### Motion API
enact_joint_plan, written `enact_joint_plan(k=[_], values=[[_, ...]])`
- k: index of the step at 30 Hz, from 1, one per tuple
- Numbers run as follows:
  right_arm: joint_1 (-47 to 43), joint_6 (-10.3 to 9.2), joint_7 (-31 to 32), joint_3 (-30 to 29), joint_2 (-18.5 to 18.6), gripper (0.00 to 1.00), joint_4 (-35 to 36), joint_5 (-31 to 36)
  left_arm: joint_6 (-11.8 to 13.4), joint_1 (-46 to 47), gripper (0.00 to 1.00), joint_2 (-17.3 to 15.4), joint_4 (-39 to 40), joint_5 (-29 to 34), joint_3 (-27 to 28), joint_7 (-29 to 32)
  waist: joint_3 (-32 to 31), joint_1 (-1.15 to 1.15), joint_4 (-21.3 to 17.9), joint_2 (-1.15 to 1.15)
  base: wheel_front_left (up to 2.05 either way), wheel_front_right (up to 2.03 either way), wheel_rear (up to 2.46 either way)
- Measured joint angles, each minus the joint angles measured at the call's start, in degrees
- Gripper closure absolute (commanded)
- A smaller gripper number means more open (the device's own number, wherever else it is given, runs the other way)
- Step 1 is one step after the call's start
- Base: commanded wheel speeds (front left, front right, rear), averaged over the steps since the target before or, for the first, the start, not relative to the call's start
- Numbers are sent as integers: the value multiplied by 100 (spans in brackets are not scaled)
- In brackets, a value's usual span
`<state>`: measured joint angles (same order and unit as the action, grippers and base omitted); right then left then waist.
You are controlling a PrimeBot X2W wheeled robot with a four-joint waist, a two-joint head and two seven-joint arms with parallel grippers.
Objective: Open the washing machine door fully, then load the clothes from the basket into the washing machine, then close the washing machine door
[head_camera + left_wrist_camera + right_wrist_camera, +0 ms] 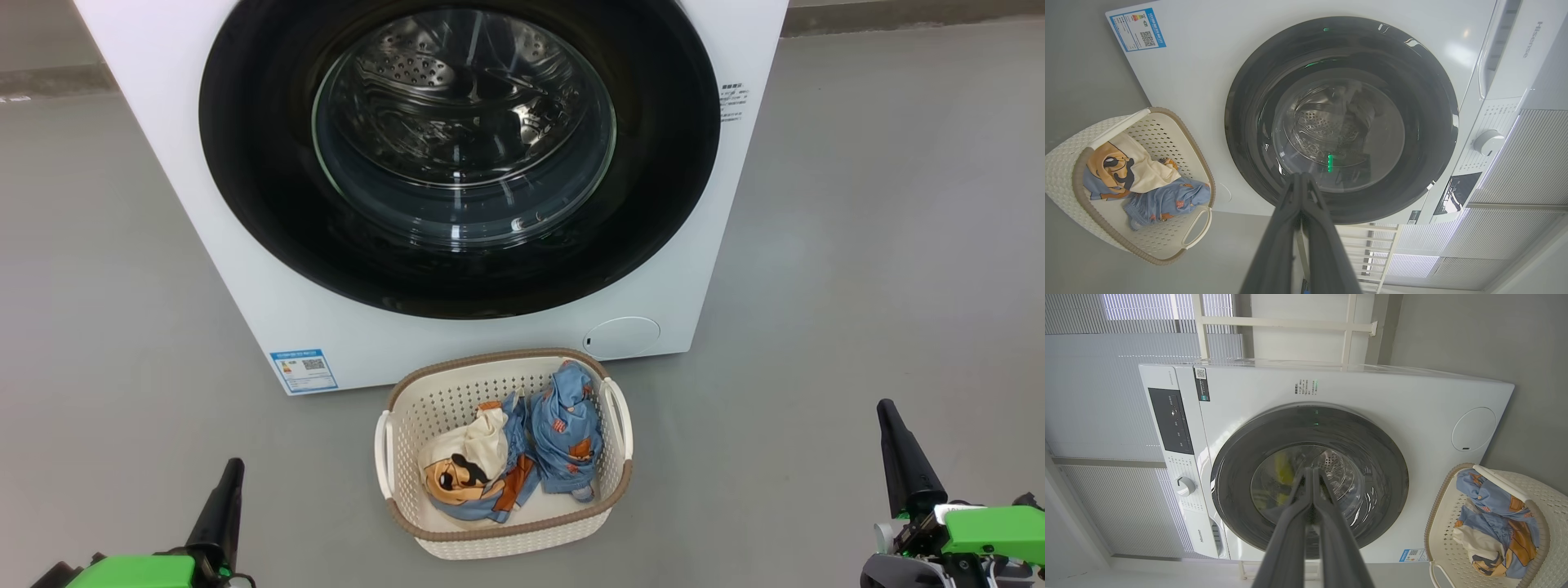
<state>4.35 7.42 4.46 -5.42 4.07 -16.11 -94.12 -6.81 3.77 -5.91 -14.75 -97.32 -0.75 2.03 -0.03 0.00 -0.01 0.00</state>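
Observation:
The white washing machine (245, 269) stands ahead, its round black door (261, 204) shut flat against the front, steel drum visible through the glass bowl. On the floor just before it sits the cream basket (441, 400) holding the clothes (563, 433), light blue, cream and orange. My left gripper (229, 469) rests low at the left, shut and empty, well short of the basket. My right gripper (890, 412) sits low at the right, also shut and empty. Both wrist views look at the door (1241, 122) (1392, 486) past pressed-together fingers, with the basket (1069, 143) (1445, 531) to one side.
Bare grey floor (857, 269) surrounds the machine and basket. A blue label sticker (304, 371) and round hatch (622, 336) mark the machine's lower front. A control panel with a dial (1184, 486) runs along its top. White blinds (1094, 416) stand behind.

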Motion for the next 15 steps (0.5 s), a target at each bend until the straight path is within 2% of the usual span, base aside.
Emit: enact_joint_plan(k=[15], values=[[0,0,1,-3,-1,100,0,0,0,0,100,4,0,26,18,8,0,0,0,0,0,0,0]])
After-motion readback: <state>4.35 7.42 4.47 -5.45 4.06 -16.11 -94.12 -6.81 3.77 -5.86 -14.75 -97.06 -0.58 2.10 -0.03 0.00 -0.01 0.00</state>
